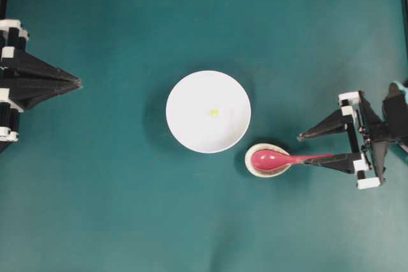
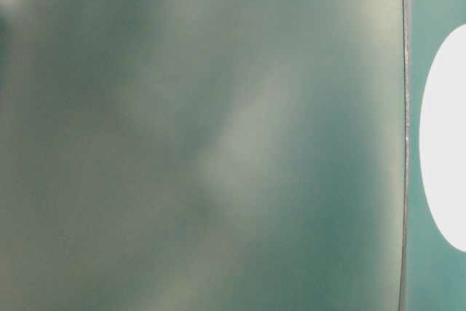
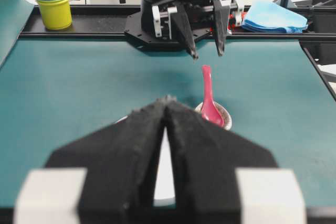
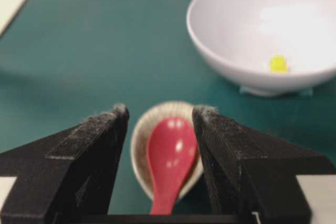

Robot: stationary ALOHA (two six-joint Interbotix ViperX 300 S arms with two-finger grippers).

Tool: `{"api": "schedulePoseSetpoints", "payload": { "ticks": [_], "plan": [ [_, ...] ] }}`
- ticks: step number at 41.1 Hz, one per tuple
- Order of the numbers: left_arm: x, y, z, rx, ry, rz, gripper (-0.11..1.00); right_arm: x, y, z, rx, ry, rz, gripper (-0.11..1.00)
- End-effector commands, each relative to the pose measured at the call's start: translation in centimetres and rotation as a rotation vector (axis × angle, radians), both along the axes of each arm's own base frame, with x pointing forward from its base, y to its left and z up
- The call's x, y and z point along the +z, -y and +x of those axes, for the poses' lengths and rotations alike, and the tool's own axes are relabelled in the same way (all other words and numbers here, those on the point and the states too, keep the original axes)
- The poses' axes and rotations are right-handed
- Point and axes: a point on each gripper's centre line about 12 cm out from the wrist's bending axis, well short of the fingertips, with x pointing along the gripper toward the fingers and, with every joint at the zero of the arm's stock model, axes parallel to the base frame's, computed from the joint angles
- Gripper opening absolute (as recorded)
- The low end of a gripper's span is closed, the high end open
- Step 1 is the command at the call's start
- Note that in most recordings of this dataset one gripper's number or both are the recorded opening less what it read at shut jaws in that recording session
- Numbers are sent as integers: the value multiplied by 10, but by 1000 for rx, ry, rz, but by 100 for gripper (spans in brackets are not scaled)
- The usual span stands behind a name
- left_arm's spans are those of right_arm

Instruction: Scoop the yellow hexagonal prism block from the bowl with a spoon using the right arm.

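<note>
The spoon [image 1: 280, 159], lower right of centre, is being approached; the right end effector [image 1: 302, 150] is spread wide around its handle, nothing held. Closing is called for next.

A teal tabletop [image 1: 95, 208] carries a white bowl [image 1: 208, 111] near its middle. Just beside the bowl stands a small speckled spoon rest [image 1: 258, 169], the two close but apart.
</note>
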Motion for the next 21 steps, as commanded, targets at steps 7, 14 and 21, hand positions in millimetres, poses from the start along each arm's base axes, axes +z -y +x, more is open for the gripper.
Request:
{"api": "schedulePoseSetpoints", "payload": {
  "ticks": [7, 14, 21],
  "plan": [
    [9, 0, 3, -1, 23, 5, 6, -20, -6, 5, -28, -40, -11, 57],
    [9, 0, 3, -1, 21, 5, 6, -32, -10, 5, -40, -67, -18, 57],
    [9, 0, 3, -1, 21, 6, 6, -41, -12, 4, -40, -92, -8, 57]
  ]
}}
